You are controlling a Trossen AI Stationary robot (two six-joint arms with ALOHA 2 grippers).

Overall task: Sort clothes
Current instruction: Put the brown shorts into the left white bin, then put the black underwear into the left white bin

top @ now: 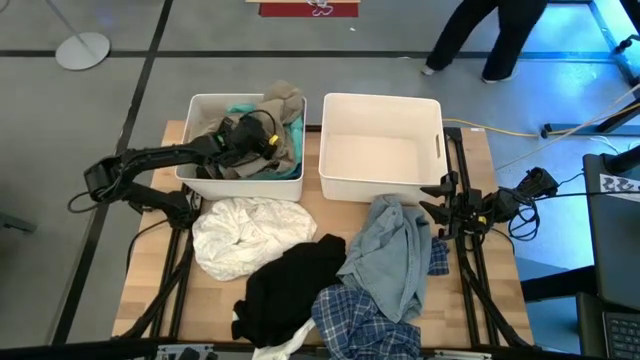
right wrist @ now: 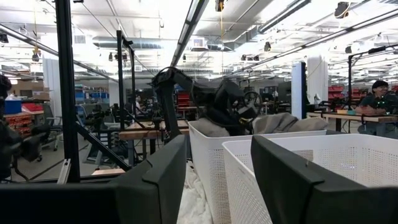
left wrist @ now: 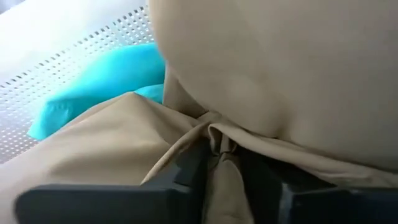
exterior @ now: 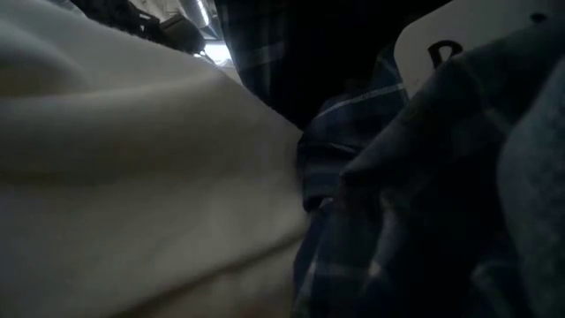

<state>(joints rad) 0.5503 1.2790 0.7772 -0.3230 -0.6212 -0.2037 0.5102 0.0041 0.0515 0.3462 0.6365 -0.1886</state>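
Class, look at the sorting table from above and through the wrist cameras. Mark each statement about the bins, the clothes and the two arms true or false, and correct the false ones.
1. The right white plastic bin holds a pile of clothes. False: it shows no clothes inside.
2. The left gripper is over the left white plastic bin, with folds of the beige garment between its fingers. True.
3. The white crumpled garment lies inside a bin. False: it lies on the wooden table.
4. The right gripper holds nothing, beside the right bin. True.
5. A teal garment lies in the left bin. True.
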